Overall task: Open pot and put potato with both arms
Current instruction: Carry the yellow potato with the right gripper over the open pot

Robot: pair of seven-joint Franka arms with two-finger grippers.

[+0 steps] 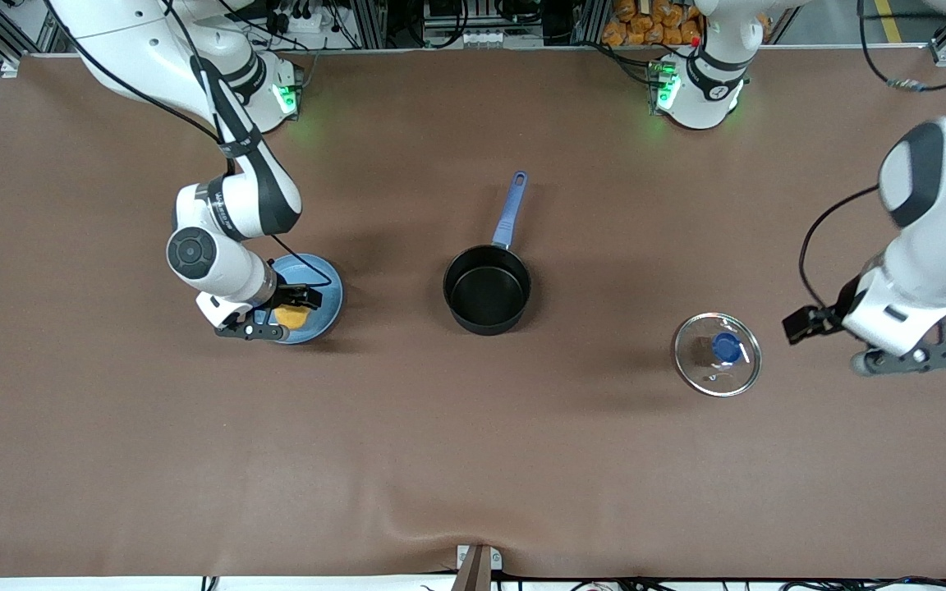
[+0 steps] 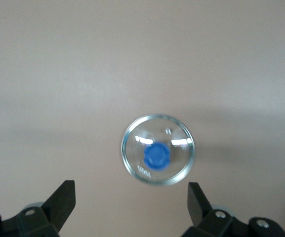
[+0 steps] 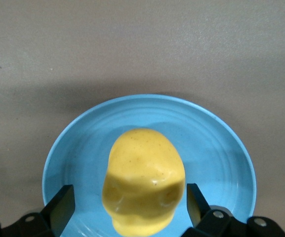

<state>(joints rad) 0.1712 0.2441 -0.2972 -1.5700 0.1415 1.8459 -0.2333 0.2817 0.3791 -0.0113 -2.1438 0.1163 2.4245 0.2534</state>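
The black pot (image 1: 487, 289) stands open mid-table, its blue handle (image 1: 510, 209) pointing toward the robots' bases. Its glass lid (image 1: 717, 354) with a blue knob lies on the table toward the left arm's end, and also shows in the left wrist view (image 2: 157, 155). The yellow potato (image 1: 292, 317) lies on a blue plate (image 1: 321, 283) toward the right arm's end. My right gripper (image 1: 251, 331) is open over the plate. In the right wrist view (image 3: 131, 197) its fingers stand either side of the potato (image 3: 143, 177) with gaps. My left gripper (image 1: 916, 359) is open and empty, up beside the lid (image 2: 131, 197).
The brown table cover (image 1: 473, 460) has a raised wrinkle at the edge nearest the front camera. The plate (image 3: 211, 143) fills much of the right wrist view. Cables and orange items lie past the table edge by the arm bases.
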